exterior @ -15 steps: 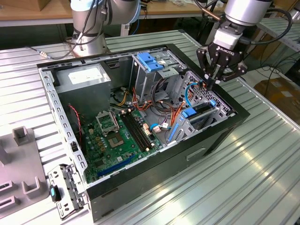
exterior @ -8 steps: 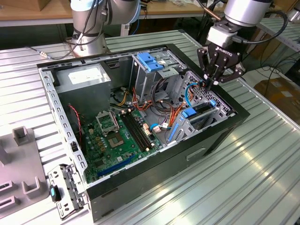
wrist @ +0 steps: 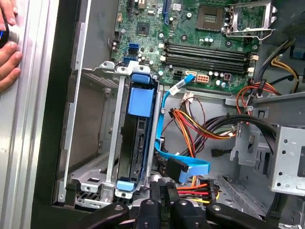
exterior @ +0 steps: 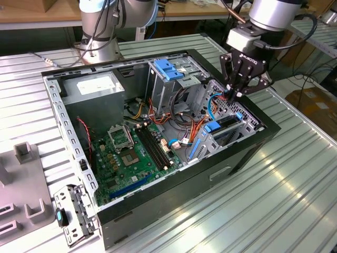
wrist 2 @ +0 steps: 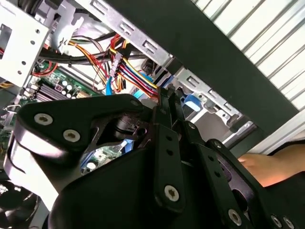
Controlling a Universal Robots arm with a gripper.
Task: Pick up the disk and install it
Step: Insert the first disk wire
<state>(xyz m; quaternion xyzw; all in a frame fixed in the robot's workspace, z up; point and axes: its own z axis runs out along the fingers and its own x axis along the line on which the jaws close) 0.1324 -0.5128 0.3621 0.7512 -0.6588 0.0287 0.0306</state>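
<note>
Gripper: the gripper (exterior: 235, 95) is seen in the exterior view low over the drive bay at the computer case's edge toward the exterior view's right; its black fingers (wrist: 162, 200) are drawn together with cable wires held between them.
Disk: the disk (wrist: 139, 138) is seen on edge inside the metal bay (wrist: 90, 143), its blue rails (wrist: 141, 101) showing at both ends; it is seated in the bay, just beside the gripper's tips.
Edges: the bay is hemmed by the case's black wall (exterior: 247, 153) on one side and by a bundle of cables (wrist: 209, 129) and a flat blue cable (wrist: 183, 164) on the other.
Open room: little free space is left around the fingers; the motherboard (exterior: 131, 153) lies lower, well apart.
Surface: the open computer case (exterior: 174, 184) is carried on a ribbed metal table (exterior: 274, 200).
Room: a person's hand (wrist: 7, 52) is seen at the table outside the case wall; the robot's base (exterior: 100, 37) stands at the far edge.
</note>
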